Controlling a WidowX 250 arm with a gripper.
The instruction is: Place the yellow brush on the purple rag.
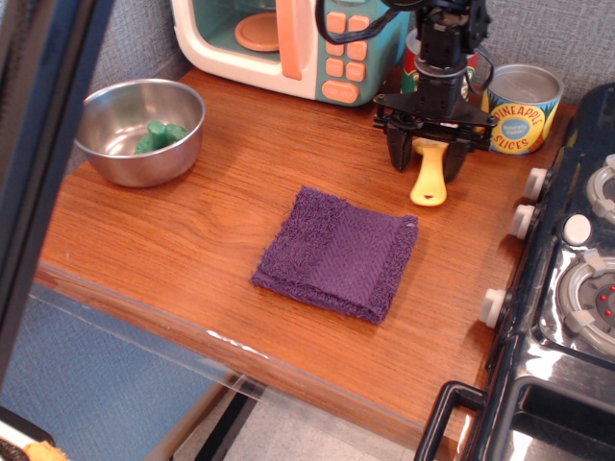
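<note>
The yellow brush (429, 181) lies on the wooden counter (211, 221) at the back right, handle end pointing toward me, bristle end hidden under the gripper. My gripper (427, 159) points down over it. Its black fingers (398, 154) stand one on each side of the handle, close to it, with a thin gap still showing on the left. The purple rag (336, 253) lies flat in the middle of the counter, in front of and to the left of the brush, apart from it.
A steel bowl (115, 152) holding a green item stands at the left. A toy microwave (288, 43) is at the back. A tomato can (413, 67) and a pineapple can (521, 106) stand behind the gripper. A black stove (567, 288) borders the right edge.
</note>
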